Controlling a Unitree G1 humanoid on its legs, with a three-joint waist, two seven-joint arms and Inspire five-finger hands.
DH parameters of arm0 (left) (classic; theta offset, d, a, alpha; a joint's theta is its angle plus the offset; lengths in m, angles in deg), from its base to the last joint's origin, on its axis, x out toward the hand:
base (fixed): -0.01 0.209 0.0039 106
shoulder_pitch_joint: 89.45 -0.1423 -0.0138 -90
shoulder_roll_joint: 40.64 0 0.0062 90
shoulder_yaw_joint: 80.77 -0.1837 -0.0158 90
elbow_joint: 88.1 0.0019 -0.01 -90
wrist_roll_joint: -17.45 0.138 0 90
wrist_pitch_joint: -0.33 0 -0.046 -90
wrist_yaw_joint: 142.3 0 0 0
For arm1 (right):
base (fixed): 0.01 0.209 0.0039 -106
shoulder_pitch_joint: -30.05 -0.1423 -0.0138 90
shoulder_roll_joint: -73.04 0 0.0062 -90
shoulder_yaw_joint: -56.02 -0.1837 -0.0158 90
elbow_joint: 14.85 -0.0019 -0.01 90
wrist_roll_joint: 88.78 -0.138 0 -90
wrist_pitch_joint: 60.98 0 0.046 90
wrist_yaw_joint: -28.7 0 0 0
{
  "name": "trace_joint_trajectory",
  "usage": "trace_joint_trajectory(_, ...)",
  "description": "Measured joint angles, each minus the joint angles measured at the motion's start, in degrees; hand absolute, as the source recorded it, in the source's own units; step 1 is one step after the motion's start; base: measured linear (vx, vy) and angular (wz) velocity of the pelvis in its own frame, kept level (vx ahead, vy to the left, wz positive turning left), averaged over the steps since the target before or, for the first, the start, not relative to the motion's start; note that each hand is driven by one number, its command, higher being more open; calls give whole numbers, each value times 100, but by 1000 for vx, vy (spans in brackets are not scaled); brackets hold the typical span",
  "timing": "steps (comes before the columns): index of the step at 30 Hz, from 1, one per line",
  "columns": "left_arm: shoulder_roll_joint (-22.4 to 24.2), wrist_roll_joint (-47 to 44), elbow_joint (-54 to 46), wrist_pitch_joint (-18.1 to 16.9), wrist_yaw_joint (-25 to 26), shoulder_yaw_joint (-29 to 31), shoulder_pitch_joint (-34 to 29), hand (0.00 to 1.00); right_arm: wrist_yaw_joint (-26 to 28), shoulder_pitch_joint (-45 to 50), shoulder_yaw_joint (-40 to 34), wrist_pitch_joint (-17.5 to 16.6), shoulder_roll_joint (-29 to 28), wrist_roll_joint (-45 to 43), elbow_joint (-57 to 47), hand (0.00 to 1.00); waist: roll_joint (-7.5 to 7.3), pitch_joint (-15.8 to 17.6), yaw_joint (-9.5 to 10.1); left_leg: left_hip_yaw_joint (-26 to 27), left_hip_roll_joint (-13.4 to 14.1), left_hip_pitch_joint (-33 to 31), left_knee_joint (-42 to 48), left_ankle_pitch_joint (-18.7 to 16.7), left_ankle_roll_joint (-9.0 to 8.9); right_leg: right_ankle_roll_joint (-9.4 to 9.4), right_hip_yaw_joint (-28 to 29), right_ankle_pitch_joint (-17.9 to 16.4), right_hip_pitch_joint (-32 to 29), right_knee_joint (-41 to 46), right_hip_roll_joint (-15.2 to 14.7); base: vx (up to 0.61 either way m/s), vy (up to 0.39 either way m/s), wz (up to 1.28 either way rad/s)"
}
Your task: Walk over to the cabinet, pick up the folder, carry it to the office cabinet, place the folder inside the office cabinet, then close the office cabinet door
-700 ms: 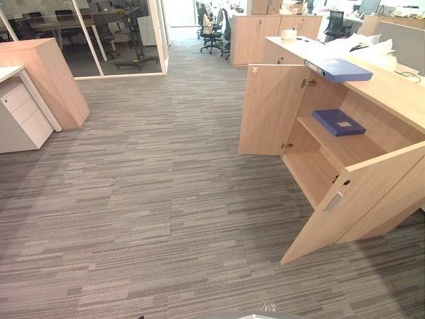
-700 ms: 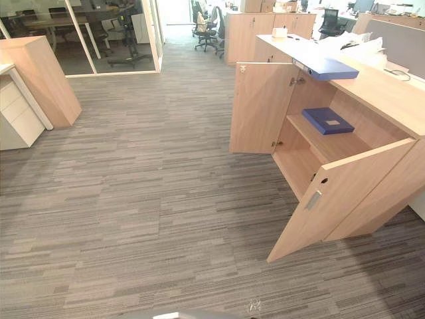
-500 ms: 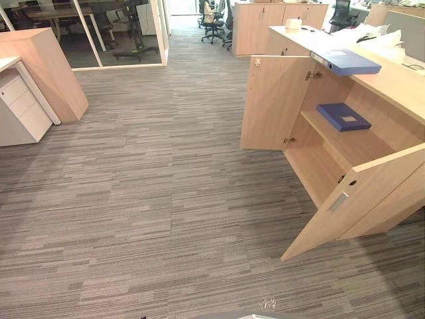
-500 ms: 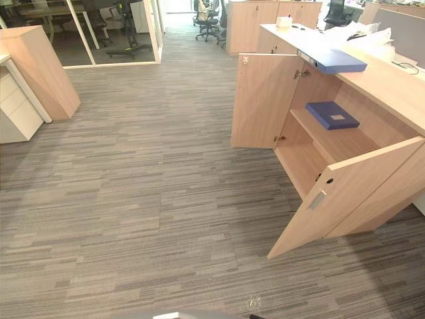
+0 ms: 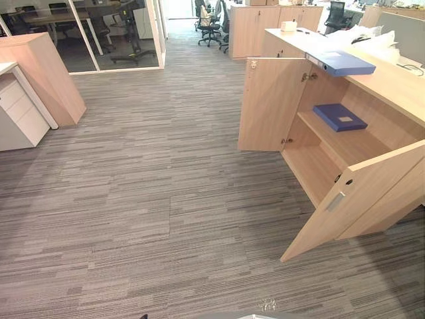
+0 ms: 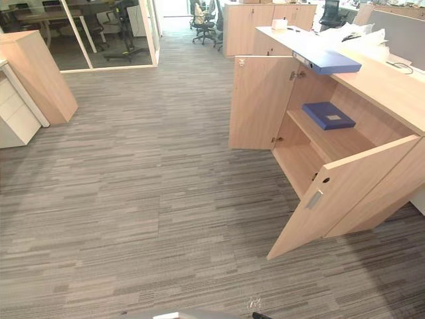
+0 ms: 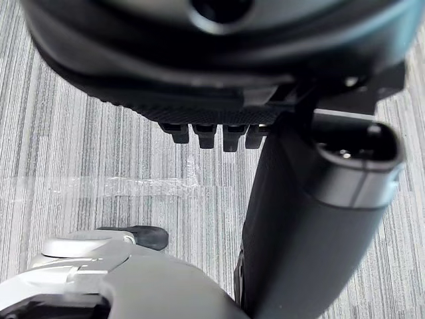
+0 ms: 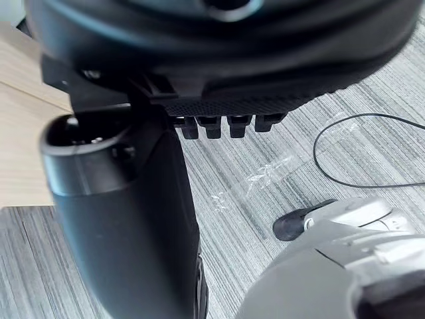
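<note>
Plainly, left hand (image 7: 219, 106) & right hand (image 8: 232, 93) are hung relaxed, empty, as the folder (image 5: 342, 62) is seen well apart from both, atop cabinet (image 5: 272, 103).

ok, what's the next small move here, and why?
Probably a step forward-right toward the open cabinet: the blue folder on its top lies far off, and the left hand and right hand hang empty over carpet.

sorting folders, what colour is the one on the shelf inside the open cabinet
The folder is dark blue, clearest in the left eye view.
</note>
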Motion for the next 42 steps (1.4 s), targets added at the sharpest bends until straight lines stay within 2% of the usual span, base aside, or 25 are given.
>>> trace_joint_trajectory(7, 52, 150, -22, -3, 324, 30, -3, 100, -387, 55, 41, -12, -51, 52, -182, 100, 22, 66, 3, 131, 68, 21, 20, -45, -70, -15, 105, 2, -13, 13, 60, -15, -19, -8)
trace_joint_trajectory(9, 77, 150, -106, -6, 353, 103, 4, 100, -417, 89, 45, -12, -89, 52, -330, 100, 36, 190, 11, 204, 97, -20, 205, -144, -167, -90, 135, -80, -62, 183, 67, -30, -15, -12)
trace_joint_trajectory(13, 214, 114, -389, -36, 428, 441, 38, 100, -460, 161, 47, -22, -164, 36, -676, 100, 46, 395, 22, 512, 262, -667, 1467, -732, -227, -185, 104, -688, -636, 1291, 84, -59, -38, -3)
trace_joint_trajectory(15, 276, 84, -488, -79, 457, 593, 67, 100, -479, 255, 158, -15, -162, 21, -790, 100, 17, 451, 23, 882, 418, -1127, 2597, -1007, -349, -267, -71, -1123, -841, 1874, -16, -56, -22, 12)
trace_joint_trajectory(17, 465, -33, -797, -100, 503, 957, 43, 100, -503, 268, 449, -8, -59, 23, -822, 100, 50, 478, 25, 1093, 716, -1875, 4273, -927, -235, -331, -55, -1298, -817, 2071, -49, 25, -7, -1)
trace_joint_trajectory(18, 508, -159, -858, -124, 537, 1009, 21, 100, -512, 271, 510, -8, -36, 25, -839, 100, 63, 483, 19, 1110, 816, -2051, 4690, -922, -172, -334, -55, -1355, -799, 2122, -62, 125, -2, -3)
trace_joint_trajectory(20, 526, -925, -957, -136, 502, 1096, -3, 100, -546, 248, 719, 23, 2, 26, -861, 100, 10, 477, 30, 1204, 1114, -2568, 5434, -1018, -254, -243, 20, -1538, -641, 2218, -280, 263, 62, -5)
trace_joint_trajectory(23, 539, -1363, -936, -195, 471, 1102, -14, 100, -552, 220, 776, 32, 6, 26, -965, 100, 1, 477, 43, 1217, 1223, -2804, 5059, -1051, -306, -81, 140, -1614, -497, 2158, -497, 257, 138, -18)
trace_joint_trajectory(25, 517, -1508, -893, -212, 422, 1121, 6, 100, -553, 125, 755, 52, -9, 37, -884, 100, -51, 498, 134, 1187, 1211, -2918, 4095, -1031, -338, 156, 277, -1616, -191, 1852, -846, 399, 301, -31)
trace_joint_trajectory(26, 509, -1513, -891, -219, 415, 1119, 19, 100, -553, 101, 732, 52, -21, 37, -878, 100, -60, 501, 152, 1148, 1207, -2965, 3818, -1006, -334, 204, 290, -1618, -111, 1763, -951, 393, 352, -28)
trace_joint_trajectory(27, 498, -1522, -875, -251, 407, 1111, 50, 100, -550, 40, 656, 48, -46, 34, -847, 100, -72, 509, 174, 1025, 1210, -3021, 3197, -839, -324, 313, 297, -1624, 61, 1587, -1167, 399, 406, -26)
trace_joint_trajectory(28, 477, -1575, -779, -264, 416, 1075, 85, 100, -542, -34, 550, 37, -39, 31, -700, 100, -54, 498, 178, 788, 1213, -2972, 2554, -648, -331, 341, 293, -1635, 236, 1422, -1360, 395, 436, -28)
trace_joint_trajectory(29, 476, -1601, -726, -270, 423, 1072, 101, 100, -534, -71, 498, 37, -27, 31, -630, 100, -34, 485, 183, 663, 1212, -2960, 2362, -632, -362, 366, 299, -1652, 336, 1342, -1445, 465, 593, -30)
trace_joint_trajectory(30, 423, -1625, -576, -291, 412, 1077, 152, 100, -505, -138, 468, 10, -10, 28, -423, 100, -40, 431, 190, 693, 1153, -3010, 2595, -240, -734, 359, 339, -1650, 566, 1141, -1651, 458, 650, -39)
trace_joint_trajectory(31, 351, -1617, -503, -302, 409, 1070, 165, 100, -463, -249, 342, 38, -8, 24, -179, 100, -106, 303, 202, 743, 919, -3086, 2881, -252, -678, 323, 427, -1464, 549, 1153, -1930, 470, 664, -35)
trace_joint_trajectory(33, 212, -1530, -330, -287, 407, 1027, 186, 100, -412, -284, 221, 44, -81, 20, -79, 100, -264, 59, 158, 921, 661, -3119, 3004, -514, -406, 369, 506, -1021, 284, 1460, -2202, 453, 552, -21)
trace_joint_trajectory(34, 104, -1428, -196, -228, 417, 946, 245, 100, -364, -293, 99, 46, -122, 12, 12, 100, -368, -62, 167, 1115, 429, -2931, 2887, -588, -182, 561, 706, -593, 16, 1873, -2439, 606, 609, -28)
trace_joint_trajectory(35, 39, -1278, -79, -108, 415, 862, 224, 100, -327, -293, -71, 49, -130, -68, 57, 100, -405, -76, 159, 1277, 85, -2443, 2570, -649, 41, 538, 781, 66, -184, 2531, -2710, 524, 477, -31)
trace_joint_trajectory(36, 35, -1229, -72, -89, 416, 838, 211, 100, -322, -292, -109, 50, -128, -95, 66, 100, -406, -78, 155, 1303, 1, -2315, 2475, -650, 95, 468, 793, 254, -262, 2712, -2772, 426, 367, -30)
trace_joint_trajectory(37, 35, -1119, -73, -71, 413, 767, 160, 100, -311, -282, -158, 51, -107, -208, 69, 100, -398, -80, 156, 1385, -228, -1916, 2154, -647, 194, 219, 829, 831, -546, 3271, -2945, 477, 441, -24)
trace_joint_trajectory(38, 9, -916, -95, -70, 408, 542, 103, 100, -284, -262, -315, 45, -52, -403, 6, 100, -316, -36, 30, 1443, -666, -1132, 1493, -598, 392, -497, 647, 924, -1313, 5284, -3285, 433, 418, -17)
trace_joint_trajectory(39, -2, -896, -95, -69, 417, 434, 104, 100, -265, -262, -368, 25, -53, -513, -90, 100, -306, -13, -52, 1426, -775, -888, 1342, -597, 420, -676, 430, 796, -1531, 5900, -3397, 455, 435, -2)
trace_joint_trajectory(40, -2, -870, -89, -69, 419, 323, 103, 100, -259, -263, -368, -10, -37, -615, -195, 100, -259, 22, -117, 1411, -839, -661, 1216, -608, 448, -734, 213, 667, -1728, 6356, -3457, 297, 250, -5)
trace_joint_trajectory(41, 2, -717, -55, -68, 401, 14, 150, 100, -240, -308, -232, -53, 50, -612, -374, 100, -88, 98, -187, 1395, -862, -277, 1019, -608, 454, -502, -208, 84, -2104, 6912, -3277, 286, 213, -11)
trace_joint_trajectory(42, 9, -643, -36, -73, 376, -71, 204, 100, -232, -331, -156, -82, 81, -611, -437, 100, -41, 122, -206, 1386, -842, -157, 978, -608, 454, -282, -345, -222, -2236, 6932, -3112, 282, 134, -11)
